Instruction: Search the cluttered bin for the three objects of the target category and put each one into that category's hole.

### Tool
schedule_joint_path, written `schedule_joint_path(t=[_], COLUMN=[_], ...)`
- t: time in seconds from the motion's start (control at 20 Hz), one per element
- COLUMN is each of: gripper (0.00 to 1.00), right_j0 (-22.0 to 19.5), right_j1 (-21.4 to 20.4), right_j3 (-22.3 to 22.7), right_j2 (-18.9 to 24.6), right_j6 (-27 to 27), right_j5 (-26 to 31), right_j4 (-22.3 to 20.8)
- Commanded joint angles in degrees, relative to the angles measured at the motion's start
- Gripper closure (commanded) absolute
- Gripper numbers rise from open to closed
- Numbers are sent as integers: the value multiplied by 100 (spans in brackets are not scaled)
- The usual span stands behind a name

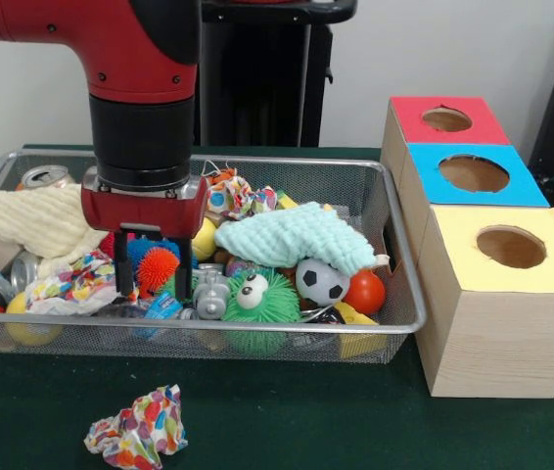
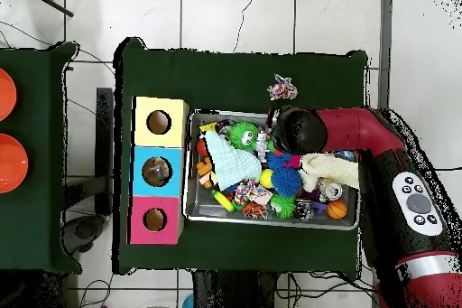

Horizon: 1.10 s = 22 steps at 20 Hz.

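Three holes [image 1: 475, 173], two cloths [image 1: 292, 235], one bin [image 1: 394, 235].

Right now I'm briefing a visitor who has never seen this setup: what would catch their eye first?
Probably the red arm, its end effector lowered open into the wire bin over an orange spiky ball. Next, the green fuzzy toy with googly eyes at the bin's front. Beside the bin stand three boxes with holes: red, blue and yellow.

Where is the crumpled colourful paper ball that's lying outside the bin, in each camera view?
Front view: the paper ball lies on the green table, bottom left, in front of the wire bin.
Overhead view: the paper ball lies just above the bin's upper edge, near the arm.
Shared landmark: the green fuzzy toy with eyes, just inside that bin edge.
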Motion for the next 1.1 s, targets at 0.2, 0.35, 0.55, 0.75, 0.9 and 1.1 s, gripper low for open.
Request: schedule_joint_path(t=[0.2, 0.35, 0.55, 0.75, 0.9, 1.1], gripper=[0, 0, 0, 0, 0, 0], right_j0=[78, 79, 94, 103, 127, 172], right_j1=[128, 124, 122, 121, 123, 111], right_j3=[545, 555, 553, 567, 560, 587], right_j2=[-223, -241, -265, -279, -301, -353], right_j6=[-284, -274, -239, -209, -177, -75], right_j5=[-358, -355, -374, -442, -459, -513], right_j4=[-262, -243, -246, -270, -270, -258])
